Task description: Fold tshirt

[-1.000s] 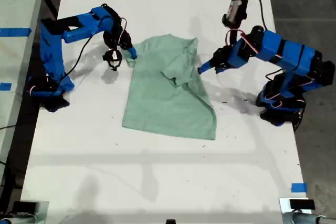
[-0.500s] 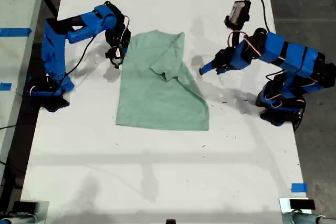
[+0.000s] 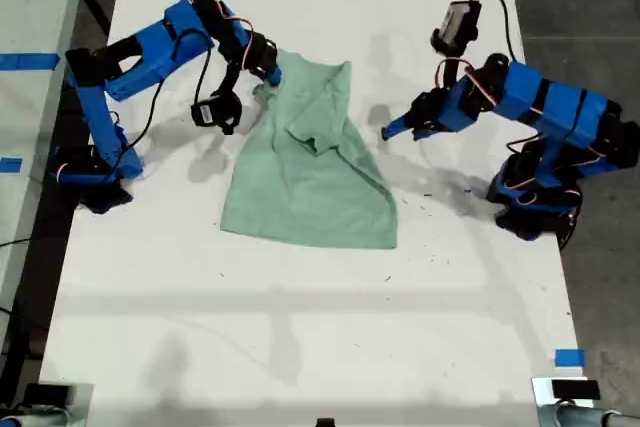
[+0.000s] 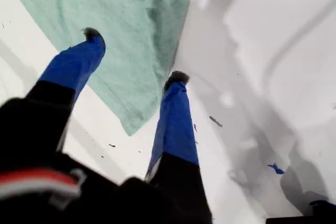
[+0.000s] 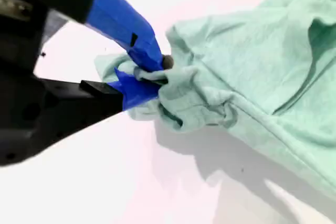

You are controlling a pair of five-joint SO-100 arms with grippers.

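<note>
The pale mint-green tshirt (image 3: 305, 182) lies partly folded on the white table (image 3: 300, 347), with one sleeve side turned over its middle. My second gripper (image 3: 268, 75), on the arm at the exterior view's left, is shut on a bunched corner of the tshirt (image 5: 252, 66) and holds it raised; the second wrist view shows cloth pinched at the gripper (image 5: 157, 74). My first gripper (image 3: 385, 132), on the arm at the exterior view's right, is open beside the shirt's edge. The first wrist view has that gripper (image 4: 135, 56) hanging just above the tshirt (image 4: 121, 14), holding nothing.
Both arm bases stand on the table, one at each side of the exterior view. Blue tape strips (image 3: 30, 60) mark a surface at that view's left, and another blue tape piece (image 3: 568, 357) sits near its lower right. Dark floor borders the table's right edge.
My second gripper first dragged the tshirt toward the exterior view's left, then rose and swung toward that view's right with the pinched corner. My first gripper barely moved.
</note>
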